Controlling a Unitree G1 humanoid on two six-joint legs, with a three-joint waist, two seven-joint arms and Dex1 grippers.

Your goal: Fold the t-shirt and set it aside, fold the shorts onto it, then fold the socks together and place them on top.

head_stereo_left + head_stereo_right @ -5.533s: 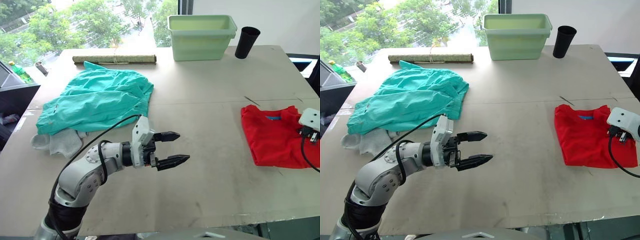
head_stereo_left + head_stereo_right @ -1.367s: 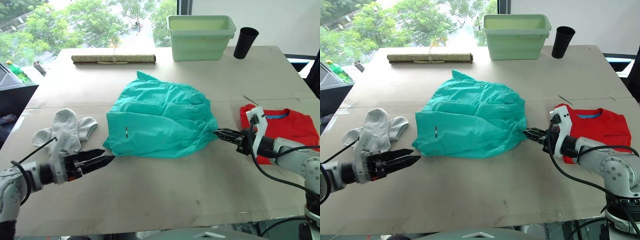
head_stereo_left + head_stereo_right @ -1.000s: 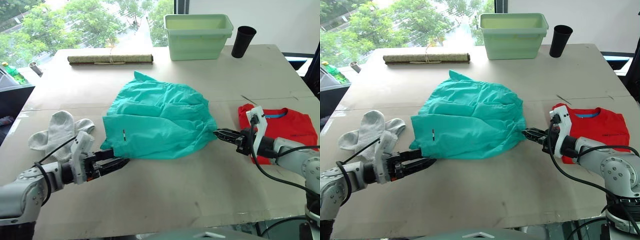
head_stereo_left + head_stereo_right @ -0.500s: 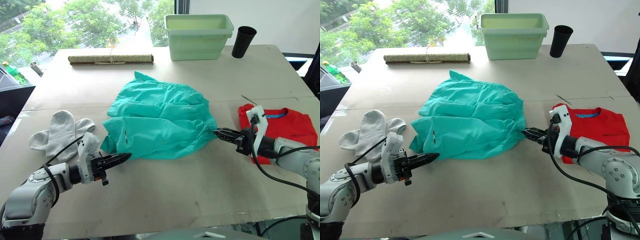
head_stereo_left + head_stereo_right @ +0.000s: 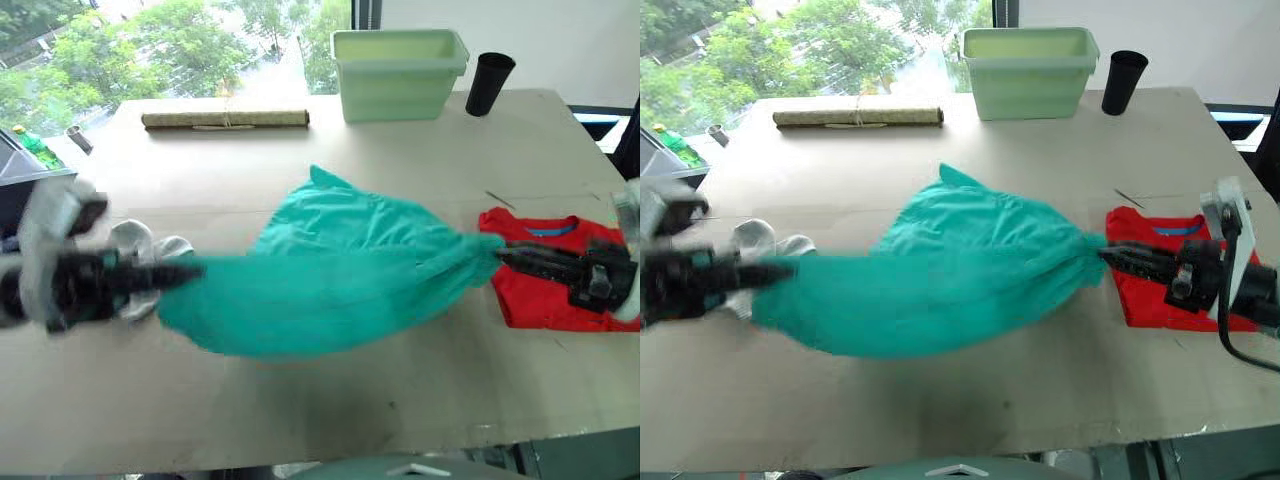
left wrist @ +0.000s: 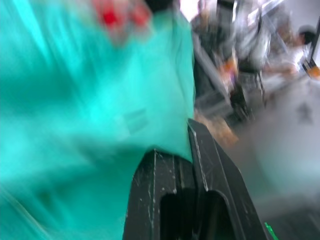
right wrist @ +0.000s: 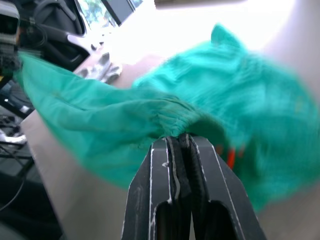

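Note:
The teal shorts [image 5: 330, 270] hang stretched between both grippers above the middle of the table. My left gripper [image 5: 190, 272] is shut on the shorts' left end, my right gripper [image 5: 497, 252] on the gathered right end. In the right wrist view the fingers [image 7: 170, 165] pinch bunched teal cloth [image 7: 150, 120]. The folded red t-shirt [image 5: 545, 290] lies at the right of the table, under my right gripper. The grey-white socks [image 5: 150, 250] lie at the left, partly hidden behind my left arm.
A pale green bin [image 5: 400, 72] and a black cup [image 5: 493, 82] stand at the table's [image 5: 350, 400] far edge. A rolled mat [image 5: 225, 119] lies at the far left.
My left gripper has shut on the shorts' left edge and pulled it left and up. My right gripper has moved right, so the shorts are lifted and stretched between them.

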